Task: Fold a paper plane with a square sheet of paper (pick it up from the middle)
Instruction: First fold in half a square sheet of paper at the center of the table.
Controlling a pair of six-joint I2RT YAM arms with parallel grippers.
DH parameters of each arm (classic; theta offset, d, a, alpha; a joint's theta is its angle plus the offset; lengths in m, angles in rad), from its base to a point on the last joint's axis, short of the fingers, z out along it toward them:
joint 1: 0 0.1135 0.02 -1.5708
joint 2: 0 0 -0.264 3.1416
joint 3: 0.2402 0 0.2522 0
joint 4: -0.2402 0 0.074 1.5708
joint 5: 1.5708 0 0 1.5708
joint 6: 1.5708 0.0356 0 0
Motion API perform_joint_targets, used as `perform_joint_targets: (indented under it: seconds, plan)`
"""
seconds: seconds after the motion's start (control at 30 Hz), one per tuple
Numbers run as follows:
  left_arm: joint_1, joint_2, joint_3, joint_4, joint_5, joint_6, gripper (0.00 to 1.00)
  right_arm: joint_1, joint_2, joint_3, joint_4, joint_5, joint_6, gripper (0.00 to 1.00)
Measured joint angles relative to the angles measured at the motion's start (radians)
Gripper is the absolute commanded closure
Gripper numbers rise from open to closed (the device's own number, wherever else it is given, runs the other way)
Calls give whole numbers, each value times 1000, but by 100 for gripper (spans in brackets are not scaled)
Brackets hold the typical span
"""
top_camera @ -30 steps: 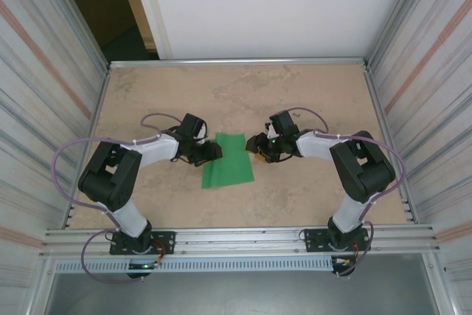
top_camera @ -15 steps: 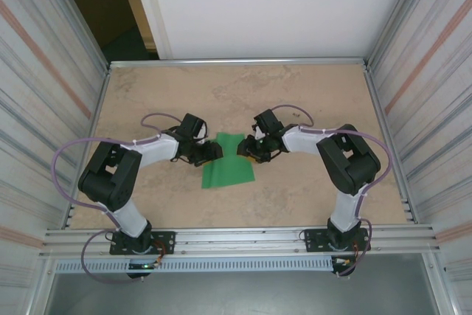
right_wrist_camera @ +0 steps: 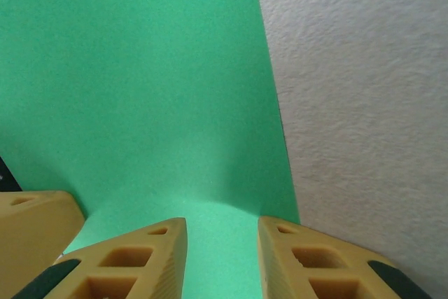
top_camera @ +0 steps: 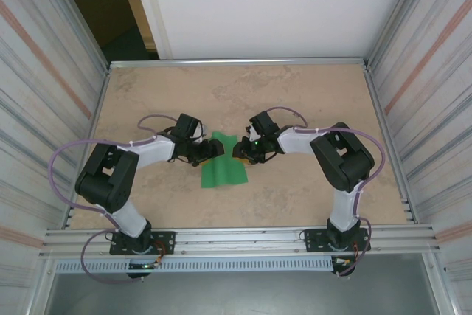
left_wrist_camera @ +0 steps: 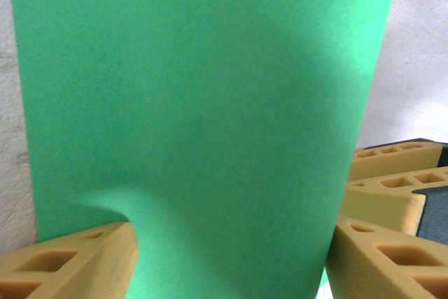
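The square sheet of paper (top_camera: 223, 172), bright green, lies mid-table between the two arms, its far part bowed upward. My left gripper (top_camera: 210, 150) rests on the sheet's left edge, and my right gripper (top_camera: 240, 151) on its right edge. In the left wrist view the paper (left_wrist_camera: 203, 103) bulges up across the open left gripper (left_wrist_camera: 231, 243), whose tan fingers (left_wrist_camera: 77, 260) stand wide apart. In the right wrist view the paper (right_wrist_camera: 140, 82) curls up ahead of the partly closed right gripper (right_wrist_camera: 222, 232), with green showing in the gap between its fingers.
The tabletop (top_camera: 295, 94) is beige and marbled, boxed in by metal rails and ribbed side walls. The right gripper's fingers (left_wrist_camera: 392, 173) appear at the right of the left wrist view. Bare table (right_wrist_camera: 364, 89) lies just right of the paper.
My right gripper has moved left onto the paper's right edge. The sheet has been squeezed narrower between the two grippers and its far end has shifted left.
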Motion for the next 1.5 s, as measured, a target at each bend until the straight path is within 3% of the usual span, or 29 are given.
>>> perform_joint_targets:
  seconds: [0.17, 0.33, 0.63, 0.8, 0.93, 1.13, 1.23, 1.5]
  plan:
    - [0, 2, 5, -3, 7, 0, 25, 2, 13, 4, 23, -29, 8, 69]
    - [3, 17, 26, -33, 6, 1, 32, 2, 19, 4, 37, -53, 19, 69]
    - [9, 28, 32, -67, -10, 28, 63, -21, 11, -28, 103, -109, 48, 66]
    - [10, 13, 24, -75, 2, 50, 75, -118, -131, -117, 109, -103, 49, 63]
    - [10, -40, 18, -51, 56, 51, 76, -204, -267, -153, 129, -106, 48, 57]
    - [11, -131, 18, 93, 204, -35, 76, -264, -328, -184, 179, -172, 45, 32]
    - [11, -153, 20, 172, 275, -98, 76, -269, -329, -194, 203, -220, 51, 25]
    - [11, -154, 41, 301, 400, -220, 76, -256, -328, -164, 231, -317, 50, 24]
